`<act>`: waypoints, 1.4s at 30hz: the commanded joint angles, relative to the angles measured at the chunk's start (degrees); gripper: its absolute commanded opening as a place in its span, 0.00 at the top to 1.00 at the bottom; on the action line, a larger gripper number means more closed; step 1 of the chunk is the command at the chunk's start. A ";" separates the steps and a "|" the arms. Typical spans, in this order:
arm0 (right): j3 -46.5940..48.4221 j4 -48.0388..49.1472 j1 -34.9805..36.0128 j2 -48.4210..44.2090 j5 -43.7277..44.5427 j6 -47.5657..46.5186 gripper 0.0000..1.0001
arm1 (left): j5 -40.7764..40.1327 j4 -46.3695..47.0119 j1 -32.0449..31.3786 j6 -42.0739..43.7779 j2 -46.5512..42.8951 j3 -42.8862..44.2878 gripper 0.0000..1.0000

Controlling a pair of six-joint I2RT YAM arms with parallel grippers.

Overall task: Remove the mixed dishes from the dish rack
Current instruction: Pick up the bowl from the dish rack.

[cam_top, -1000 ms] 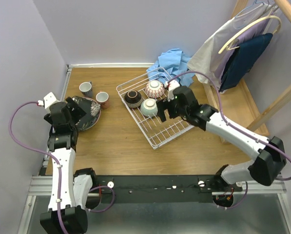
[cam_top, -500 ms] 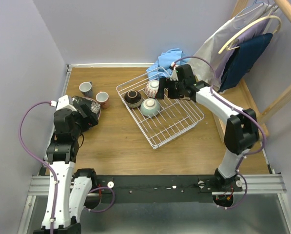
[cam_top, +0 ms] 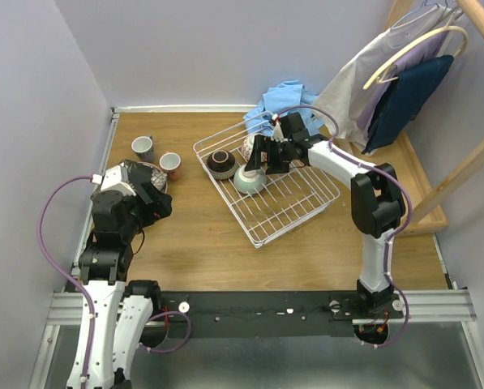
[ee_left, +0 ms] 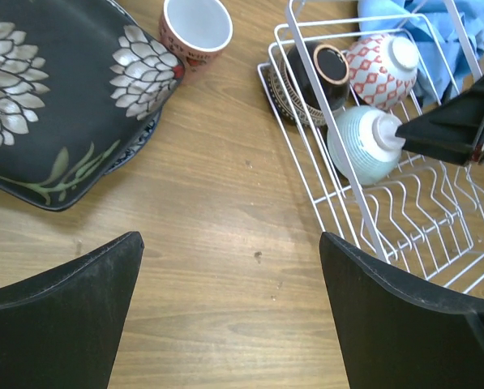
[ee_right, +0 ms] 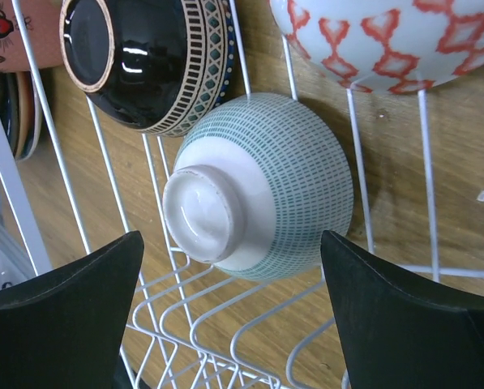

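Three bowls (ee_left: pixel 363 150) crowd one corner of the dish rack (cam_top: pixel 300 203)

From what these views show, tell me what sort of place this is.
Probably a robot test cell staged for household chores, not a real kitchen: a wooden table boxed in by plain lilac walls, a white wire dish rack holding bowls, and clothes hanging on a wooden rack.

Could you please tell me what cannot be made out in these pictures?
- Pink-patterned bowl: top view, partly behind the right gripper; right wrist view, cut by the top edge.
- Black floral plate: left wrist view, cut by the left edge.
- Pale green bowl: interior faces away from every camera.
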 commanded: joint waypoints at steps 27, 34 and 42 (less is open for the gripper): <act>1.26 -1.91 -5.28 0.81 -2.83 0.66 0.03 | 2.98 0.78 -2.21 -1.37 0.29 0.07 0.02; 5.20 -6.73 -5.28 0.63 1.63 -2.50 0.04 | 3.07 1.13 -2.21 -2.78 -1.21 -1.34 0.02; 8.03 -11.13 -5.28 1.59 3.67 -5.58 0.04 | 3.07 0.69 -2.21 -3.57 -2.88 -1.87 0.02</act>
